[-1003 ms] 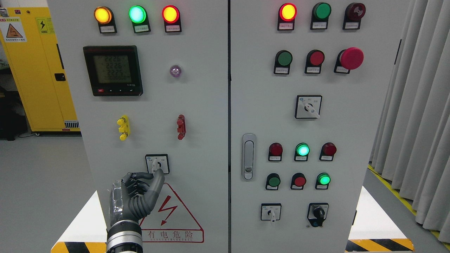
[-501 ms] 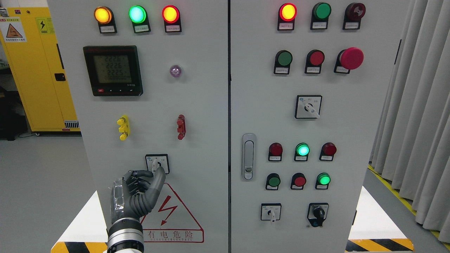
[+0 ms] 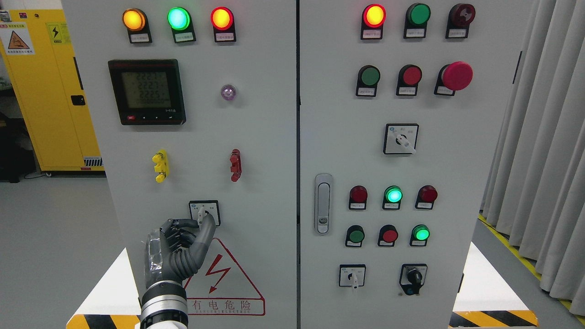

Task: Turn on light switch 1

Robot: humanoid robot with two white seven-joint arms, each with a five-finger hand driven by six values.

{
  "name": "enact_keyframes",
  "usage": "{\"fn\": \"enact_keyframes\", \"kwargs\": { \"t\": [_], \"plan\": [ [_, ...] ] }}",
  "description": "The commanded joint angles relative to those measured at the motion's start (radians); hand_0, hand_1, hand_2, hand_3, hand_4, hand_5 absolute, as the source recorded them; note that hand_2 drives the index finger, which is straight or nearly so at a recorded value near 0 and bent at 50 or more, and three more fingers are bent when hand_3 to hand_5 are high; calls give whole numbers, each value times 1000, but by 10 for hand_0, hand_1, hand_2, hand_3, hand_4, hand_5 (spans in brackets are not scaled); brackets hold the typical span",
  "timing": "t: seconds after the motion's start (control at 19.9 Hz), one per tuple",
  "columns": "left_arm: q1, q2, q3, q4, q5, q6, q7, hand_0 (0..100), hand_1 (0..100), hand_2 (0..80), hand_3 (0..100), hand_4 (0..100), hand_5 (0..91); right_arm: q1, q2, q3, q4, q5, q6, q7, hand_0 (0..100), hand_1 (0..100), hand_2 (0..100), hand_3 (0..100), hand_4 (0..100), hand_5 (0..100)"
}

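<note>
Grey painted steel cabinet point(image 3: 256, 137), two flat doors, matte finish. Left door, low centre: rotary selector switch point(image 3: 204, 213), square white faceplate with black border, small white lever knob pointing down.

Left hand point(image 3: 180, 249) rises from the bottom edge on a ribbed silver wrist; dark grey jointed fingers point(image 3: 183, 237), glossy plastic over the back of the hand. Thumb and forefinger tips meet at the knob's lower end in a pinch; whether they truly clamp it cannot be told. Remaining fingers curled in below.

Just beneath the switch: red triangular lightning warning label point(image 3: 228, 278), partly covered by the hand. Above: yellow terminal block point(image 3: 160, 166), red terminal block point(image 3: 235, 165), black digital meter point(image 3: 147, 91). Nothing between hand and switch.
</note>
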Motion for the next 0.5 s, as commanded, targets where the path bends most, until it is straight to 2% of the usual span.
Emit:
{"fn": "enact_keyframes", "kwargs": {
  "t": [0.0, 0.45],
  "plan": [
    [-8, -2, -1, 11, -10, 1, -1, 252, 659, 574, 884, 890, 831, 0, 0, 0, 0, 0, 0, -1, 0, 500, 40, 0, 0, 0],
    [-11, -2, -1, 16, -9, 13, -1, 291, 662, 585, 890, 892, 835, 0, 0, 0, 0, 0, 0, 1, 0, 500, 40, 0, 0, 0]
  ]
}}
